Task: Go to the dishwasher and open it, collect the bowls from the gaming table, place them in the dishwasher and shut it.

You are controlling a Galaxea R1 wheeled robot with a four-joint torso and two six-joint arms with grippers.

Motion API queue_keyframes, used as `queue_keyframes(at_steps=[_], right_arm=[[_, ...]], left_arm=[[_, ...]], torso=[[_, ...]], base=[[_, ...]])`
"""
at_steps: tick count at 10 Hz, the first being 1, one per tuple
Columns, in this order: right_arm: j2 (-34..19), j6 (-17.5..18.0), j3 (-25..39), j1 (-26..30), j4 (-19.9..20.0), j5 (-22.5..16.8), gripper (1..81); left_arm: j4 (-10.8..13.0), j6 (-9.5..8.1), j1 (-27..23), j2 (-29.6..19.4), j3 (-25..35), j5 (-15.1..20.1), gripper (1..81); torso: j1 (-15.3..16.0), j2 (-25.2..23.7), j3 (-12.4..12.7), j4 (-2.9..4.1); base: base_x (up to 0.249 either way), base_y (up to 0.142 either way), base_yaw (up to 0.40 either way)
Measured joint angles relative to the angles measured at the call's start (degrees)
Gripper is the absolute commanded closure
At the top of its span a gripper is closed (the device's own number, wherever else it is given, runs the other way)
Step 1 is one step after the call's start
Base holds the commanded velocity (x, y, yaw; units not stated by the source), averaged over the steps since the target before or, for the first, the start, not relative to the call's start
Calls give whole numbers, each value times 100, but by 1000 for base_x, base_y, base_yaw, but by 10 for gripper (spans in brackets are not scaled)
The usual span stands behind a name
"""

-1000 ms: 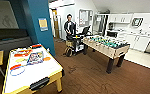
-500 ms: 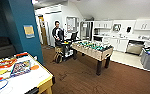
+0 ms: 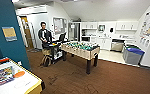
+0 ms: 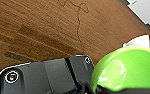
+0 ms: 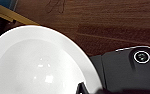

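We are carrying a green bowl (image 4: 126, 67) with the left gripper and a white bowl (image 5: 38, 65) with the right, jaws apparently gripping the rims. The dishwasher (image 3: 117, 46) is standing far right, shut; approaching it seems next.

Break room, brown carpet (image 3: 111, 77), kitchenette behind.
Foosball table (image 3: 80, 49) mid-room on dark legs. Person (image 3: 44, 35) stands just behind a cart (image 3: 51, 51) at its far end. Teal wall (image 3: 6, 32) carries a yellow notice (image 3: 9, 33). Blue-lidded bin (image 3: 132, 54) beside white cabinets (image 3: 103, 43).
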Motion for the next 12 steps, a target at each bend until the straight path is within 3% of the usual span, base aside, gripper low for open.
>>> queue_keyframes(at_steps=[12], right_arm=[[6,-10,-32,2,-2,-9,811]], left_arm=[[0,0,-1,0,0,0,811]], torso=[[-2,-2,0,0]], base=[[0,0,-340]])
